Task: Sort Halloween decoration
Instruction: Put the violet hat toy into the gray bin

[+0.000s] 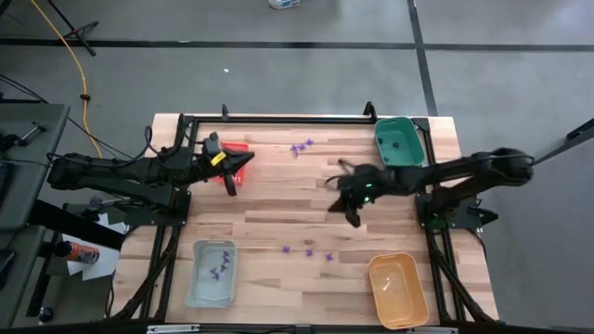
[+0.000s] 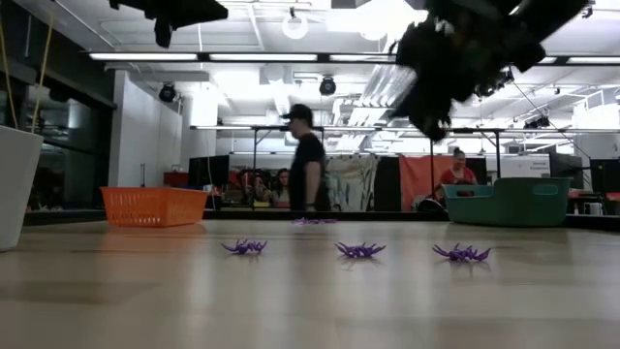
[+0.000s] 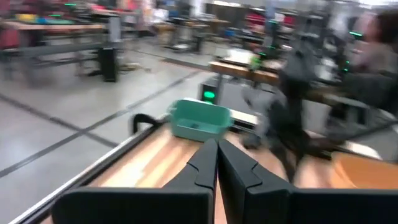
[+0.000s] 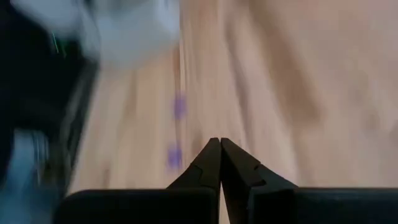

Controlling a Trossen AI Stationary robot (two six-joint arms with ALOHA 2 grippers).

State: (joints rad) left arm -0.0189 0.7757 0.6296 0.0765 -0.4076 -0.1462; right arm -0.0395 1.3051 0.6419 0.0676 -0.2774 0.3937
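Purple spidery decorations [image 2: 359, 250] on woodgrain table [image 1: 278, 199]

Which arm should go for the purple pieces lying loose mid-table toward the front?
Right, probably. The right gripper hangs above the table's middle, jaws shut and empty, nearer the loose purple pieces. The left gripper is shut too, by the red tray at the far left.

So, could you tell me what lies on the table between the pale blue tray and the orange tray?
In the high view, between pale blue tray and orange tray: three loose purple pieces on the bare wood.
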